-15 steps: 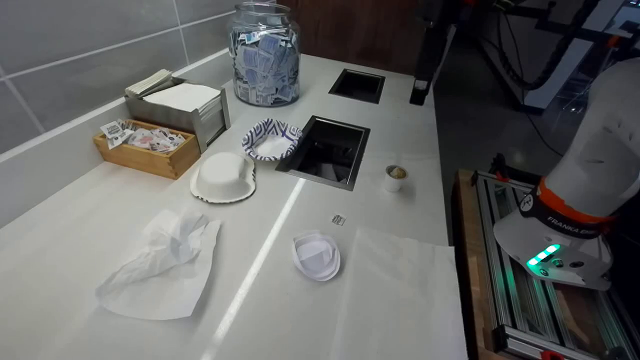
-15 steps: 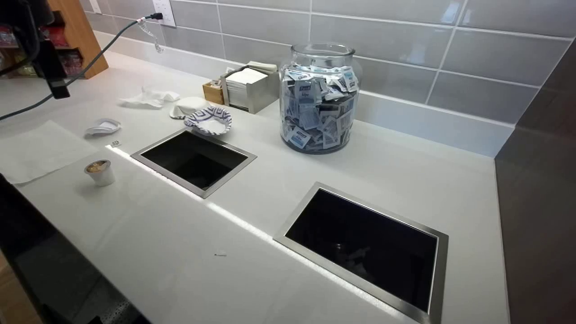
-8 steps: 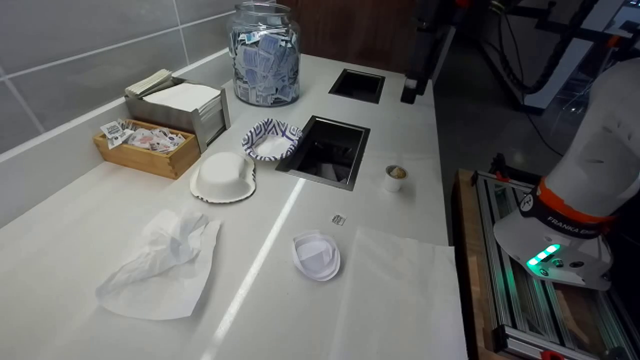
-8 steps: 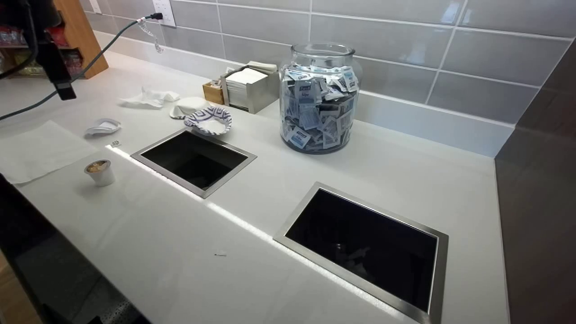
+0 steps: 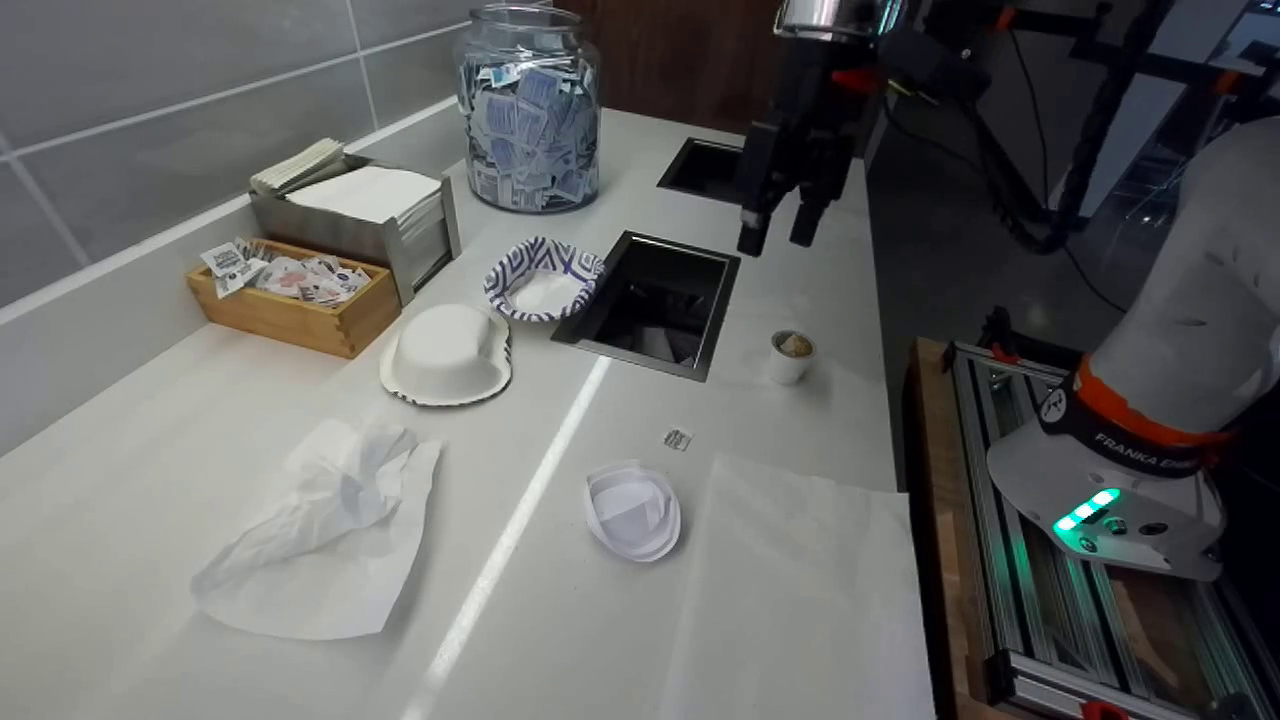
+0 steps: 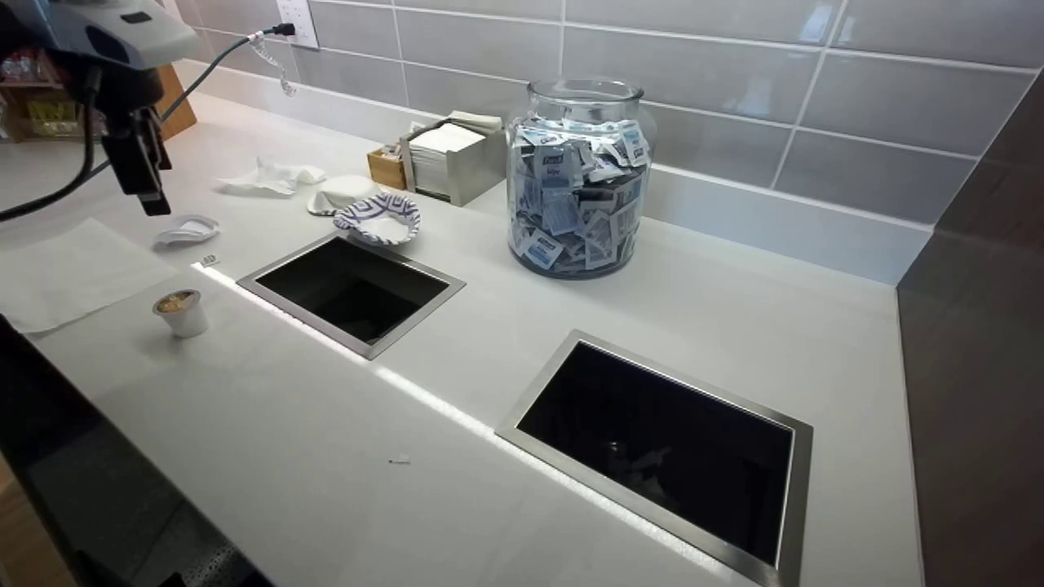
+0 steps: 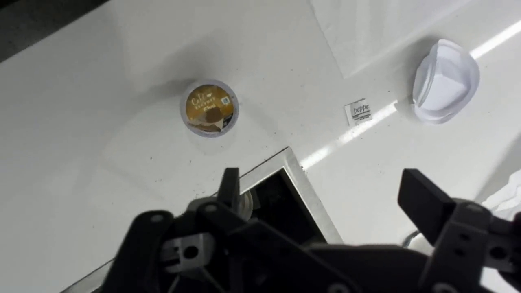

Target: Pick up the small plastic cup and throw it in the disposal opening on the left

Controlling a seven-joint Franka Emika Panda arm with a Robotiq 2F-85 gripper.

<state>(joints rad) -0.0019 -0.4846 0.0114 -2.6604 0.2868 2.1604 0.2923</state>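
Observation:
The small white plastic cup, a coffee pod with a brown printed lid, stands upright on the counter in both exterior views [image 5: 786, 366] [image 6: 187, 319] and in the wrist view [image 7: 209, 108]. My gripper is open and empty above the counter, higher than the cup and apart from it, in both exterior views [image 5: 778, 236] [image 6: 153, 204] and the wrist view [image 7: 320, 175]. The disposal opening near the cup has a metal rim [image 5: 628, 361] [image 6: 306, 320]; its corner shows between my fingers in the wrist view [image 7: 311, 203]. A further opening [image 6: 636, 504] lies beyond it.
A patterned paper bowl [image 5: 548, 282] overlaps the opening's rim. An upturned bowl [image 5: 445, 350], napkin holder [image 5: 425, 240], wooden packet box [image 5: 300, 315] and glass jar [image 5: 530, 130] stand along the wall. Crumpled paper [image 5: 340, 540], a folded white piece [image 5: 632, 510] and a pepper packet [image 5: 677, 439] lie nearby.
My gripper has moved in over the counter, closer to the cup, and turned so both open fingers show. The cup and the other objects have not moved.

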